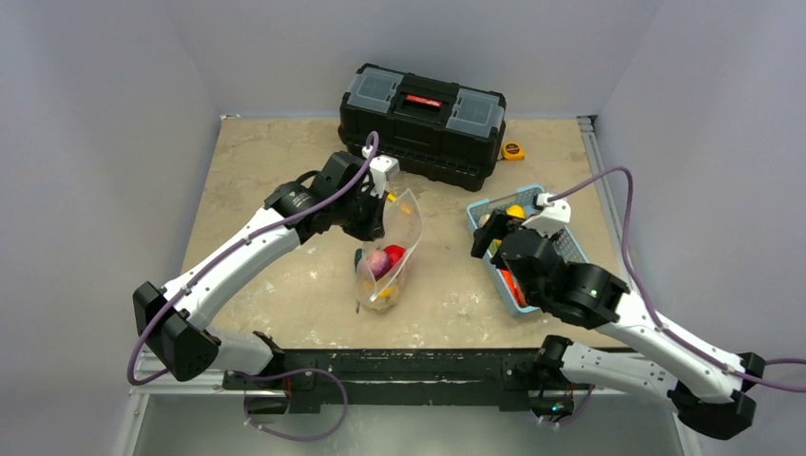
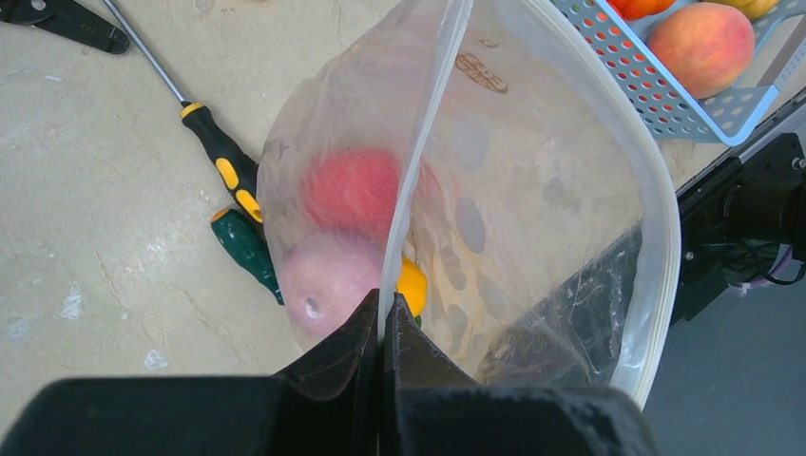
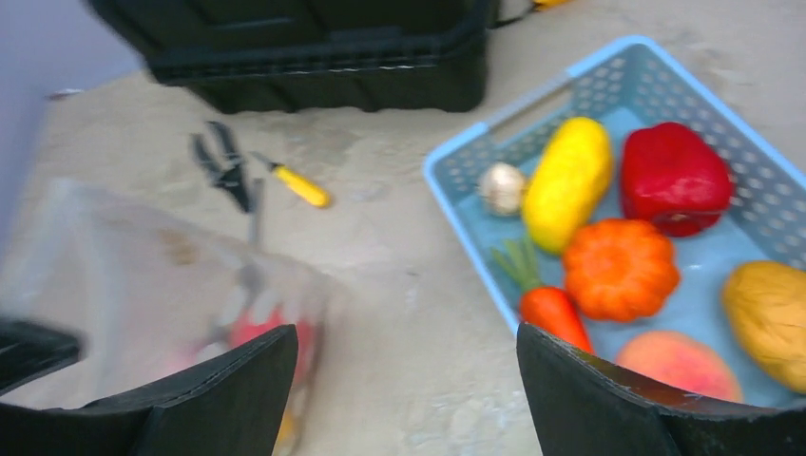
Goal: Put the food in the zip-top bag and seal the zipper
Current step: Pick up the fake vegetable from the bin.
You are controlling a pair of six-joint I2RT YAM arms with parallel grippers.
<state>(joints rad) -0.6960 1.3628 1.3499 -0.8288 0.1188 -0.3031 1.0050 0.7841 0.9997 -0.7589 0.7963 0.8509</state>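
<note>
My left gripper (image 2: 388, 306) is shut on the rim of the clear dotted zip-top bag (image 2: 542, 180) and holds its mouth open and upright. The zipper (image 2: 430, 142) runs as a pale strip from the jaws along that rim. Inside the bag lie a red fruit (image 2: 352, 190), a pink one (image 2: 328, 280) and a yellow piece (image 2: 412, 287). More food sits in the blue basket (image 3: 458, 160): a yellow piece (image 3: 568, 180), a red pepper (image 3: 673, 176), an orange pumpkin (image 3: 620, 269), a carrot (image 3: 553, 315) and a peach (image 3: 677, 363). My right gripper (image 3: 407, 334) hangs open and empty between bag and basket.
A black toolbox (image 1: 423, 119) stands at the back with a yellow tape measure (image 1: 513, 150) beside it. A yellow-handled screwdriver (image 2: 223, 157) and a green-handled one (image 2: 245, 245) lie under the bag's left side. Pliers (image 3: 223, 169) lie near the toolbox.
</note>
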